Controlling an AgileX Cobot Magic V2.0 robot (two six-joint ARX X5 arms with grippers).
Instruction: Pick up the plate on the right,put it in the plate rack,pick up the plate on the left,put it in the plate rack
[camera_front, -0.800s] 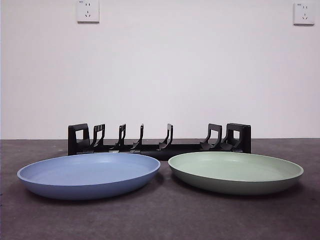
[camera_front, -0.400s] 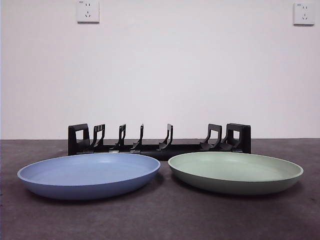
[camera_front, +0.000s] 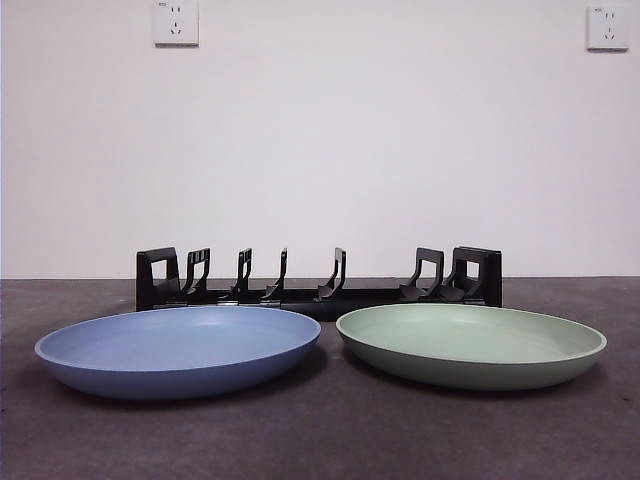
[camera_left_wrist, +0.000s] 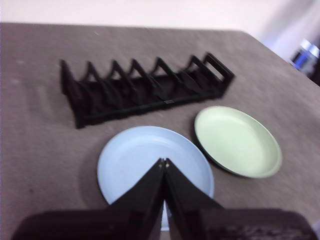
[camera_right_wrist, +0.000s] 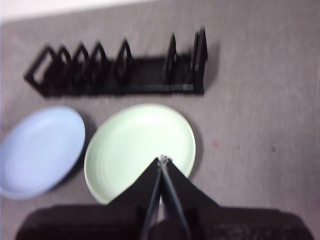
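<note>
Both pairs of jaws are pressed tip to tip and hold nothing: the left gripper (camera_left_wrist: 164, 161) hangs high over the blue plate (camera_left_wrist: 150, 167), and the right gripper (camera_right_wrist: 162, 159) hangs high over the green plate (camera_right_wrist: 140, 147). Neither arm shows in the front view. On the dark table (camera_front: 320, 440) the blue plate (camera_front: 180, 348) lies flat on the left and the green plate (camera_front: 470, 342) flat on the right, rims close together but not touching. Just behind them stands the plate rack (camera_front: 320, 280), its long side facing the plates, all its slots bare; its prongs (camera_front: 335, 272) rise upright between the boxy ends. Nothing lies between either gripper and the plate beneath it. Two wall sockets (camera_front: 176, 22) sit high on the pale wall behind.
</note>
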